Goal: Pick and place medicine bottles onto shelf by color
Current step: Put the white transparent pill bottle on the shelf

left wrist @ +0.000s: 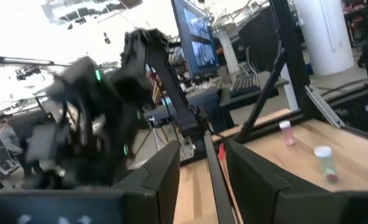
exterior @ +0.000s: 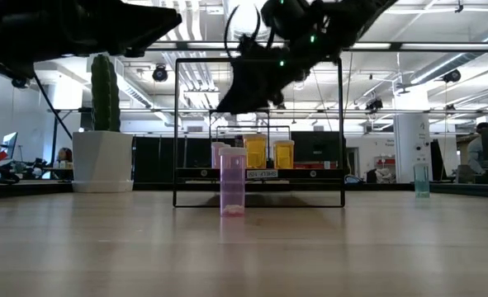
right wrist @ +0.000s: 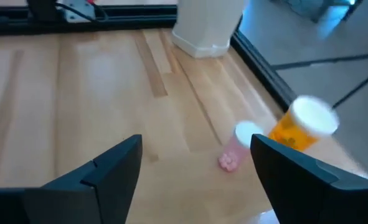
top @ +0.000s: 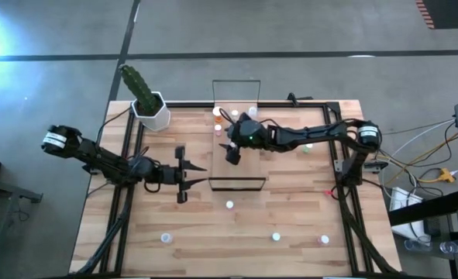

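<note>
The shelf [top: 248, 172], a light-wood board in a thin black wire frame, stands mid-table. A few medicine bottles stand at its far end [top: 234, 115]; the low view shows two orange ones [exterior: 254, 152] and a pink one [exterior: 219, 154] there. My right gripper [top: 232, 155] hangs above the shelf, open. In its wrist view its fingers [right wrist: 196, 142] are spread and hold nothing. Beyond them are a pink bottle [right wrist: 240, 147] and an orange bottle [right wrist: 302, 124]. My left gripper [top: 201, 174] waits open, left of the shelf.
A white pot with a cactus [top: 147, 105] stands at the far left corner. Loose bottles stand on the table: one just near of the shelf [top: 229, 205], three along the near edge [top: 165, 238] [top: 276, 237] [top: 324, 240], and one right of the shelf [top: 308, 147].
</note>
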Controlling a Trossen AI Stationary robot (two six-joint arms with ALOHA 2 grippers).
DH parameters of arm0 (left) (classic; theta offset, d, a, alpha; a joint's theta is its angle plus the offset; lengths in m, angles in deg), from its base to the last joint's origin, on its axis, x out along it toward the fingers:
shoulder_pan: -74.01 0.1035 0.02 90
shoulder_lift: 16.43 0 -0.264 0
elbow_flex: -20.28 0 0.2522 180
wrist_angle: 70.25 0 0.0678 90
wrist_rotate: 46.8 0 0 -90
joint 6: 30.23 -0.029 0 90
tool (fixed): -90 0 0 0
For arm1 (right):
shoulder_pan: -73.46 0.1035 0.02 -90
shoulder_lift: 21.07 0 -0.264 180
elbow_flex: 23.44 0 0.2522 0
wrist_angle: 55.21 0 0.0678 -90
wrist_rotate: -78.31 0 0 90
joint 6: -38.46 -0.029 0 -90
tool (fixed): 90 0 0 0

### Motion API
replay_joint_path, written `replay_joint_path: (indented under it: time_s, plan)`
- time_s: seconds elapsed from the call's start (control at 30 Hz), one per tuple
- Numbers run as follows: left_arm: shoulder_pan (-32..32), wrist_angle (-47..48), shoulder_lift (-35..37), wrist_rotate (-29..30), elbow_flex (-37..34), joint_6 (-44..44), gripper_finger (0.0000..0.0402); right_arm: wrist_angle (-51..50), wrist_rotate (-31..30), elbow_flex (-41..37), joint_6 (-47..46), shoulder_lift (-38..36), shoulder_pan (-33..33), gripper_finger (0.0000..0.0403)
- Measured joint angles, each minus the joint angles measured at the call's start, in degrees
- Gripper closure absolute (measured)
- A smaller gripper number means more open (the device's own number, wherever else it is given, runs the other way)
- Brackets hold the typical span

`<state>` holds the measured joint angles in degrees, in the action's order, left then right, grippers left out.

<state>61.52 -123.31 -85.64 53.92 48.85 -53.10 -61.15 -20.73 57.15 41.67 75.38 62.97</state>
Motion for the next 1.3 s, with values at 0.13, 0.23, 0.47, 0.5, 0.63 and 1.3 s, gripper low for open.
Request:
replay_joint_path:
  time_s: [0.13,0.23,0.47,0.5,0.63,1.3]
  plan:
    - [-0.2,1.9,0.0,0.0,0.0,0.0,0.0289,-9.0,-0.1,3.5,2.4,-3.7,1.9,0.012]
    - [-1.0,1.9,0.0,-0.2,0.0,0.0,0.0289,-16.6,-1.0,5.4,2.4,-7.1,4.0,0.0155]
    - [-3.1,2.8,0.0,-1.3,0.0,0.0,0.033,-26.7,-16.0,4.3,1.1,-14.9,16.1,0.0309]
    - [-3.3,3.4,0.0,-1.8,-0.1,0.0,0.0341,-28.0,-17.4,4.0,0.1,-15.8,18.4,0.0332]
    - [-3.9,4.3,0.0,-3.1,-0.2,0.0,0.0388,-30.3,-22.3,2.1,-4.0,-17.5,27.9,0.0385]
    - [-6.5,10.3,-0.1,-3.2,-0.2,0.2,0.0395,-49.1,-21.0,2.4,-47.2,-8.1,54.2,0.0163]
